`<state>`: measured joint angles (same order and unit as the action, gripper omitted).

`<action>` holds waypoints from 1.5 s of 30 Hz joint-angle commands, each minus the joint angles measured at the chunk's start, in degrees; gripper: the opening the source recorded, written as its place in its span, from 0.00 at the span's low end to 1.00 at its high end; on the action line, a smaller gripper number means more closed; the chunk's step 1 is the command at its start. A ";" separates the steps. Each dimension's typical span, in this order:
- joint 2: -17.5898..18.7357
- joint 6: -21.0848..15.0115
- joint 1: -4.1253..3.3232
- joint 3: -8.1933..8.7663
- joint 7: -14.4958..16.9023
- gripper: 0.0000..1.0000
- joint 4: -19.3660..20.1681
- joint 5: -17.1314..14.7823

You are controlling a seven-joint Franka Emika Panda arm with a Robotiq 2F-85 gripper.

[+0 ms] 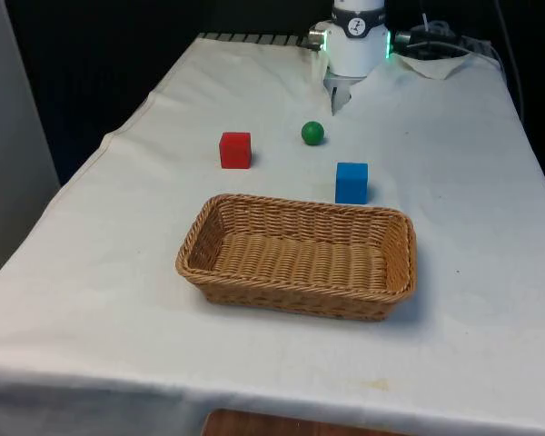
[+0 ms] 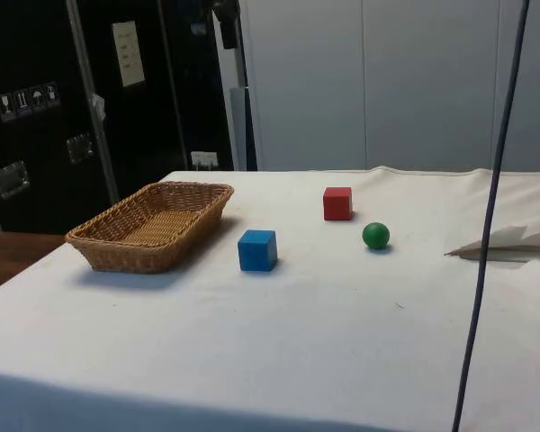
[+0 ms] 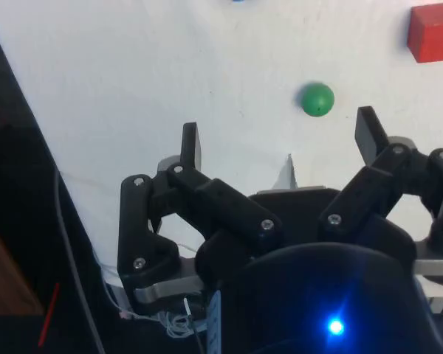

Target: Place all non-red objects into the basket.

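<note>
Gripper (image 3: 280,144) fingers spread wide, empty; green ball (image 3: 317,99) well below fingertips, not touching.

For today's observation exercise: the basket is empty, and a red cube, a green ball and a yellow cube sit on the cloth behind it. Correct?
One error: the second cube is blue, not yellow, as the front view shows. The basket is empty, and the red cube and green ball are as stated.

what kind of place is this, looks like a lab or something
Most likely a robotics lab or test room: a table under a white cloth holds a wicker basket and toy-like blocks and a ball, and dark equipment cabinets stand behind it.
</note>
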<state>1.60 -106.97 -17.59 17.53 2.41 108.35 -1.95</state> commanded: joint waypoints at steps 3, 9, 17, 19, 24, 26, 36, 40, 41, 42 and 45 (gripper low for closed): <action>-1.38 -1.03 -0.23 -0.34 -1.15 1.00 1.55 1.26; -2.46 -2.18 -0.11 -0.74 -1.38 1.00 4.24 1.38; -4.30 -10.08 -0.11 -1.43 -2.92 1.00 12.26 2.18; -4.30 -10.71 -0.11 -1.43 -2.86 1.00 12.83 2.12; -3.78 -14.61 -0.11 -1.38 -2.58 1.00 15.70 1.78; -3.44 -15.87 -0.11 -1.32 -2.46 1.00 16.44 1.72; -0.80 -21.60 -0.11 -1.32 -2.23 1.00 19.25 1.32; 0.34 -23.66 -0.23 -1.43 -2.41 1.00 20.11 0.97; 0.69 -24.12 -0.23 -1.49 -2.46 1.00 20.28 0.86; 0.97 -24.58 -0.23 -1.55 -2.52 1.00 20.45 0.74; 1.32 -24.41 -0.17 -1.60 -2.41 1.00 20.45 0.92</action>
<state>2.92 -131.38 -17.76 15.93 0.00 128.80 -1.03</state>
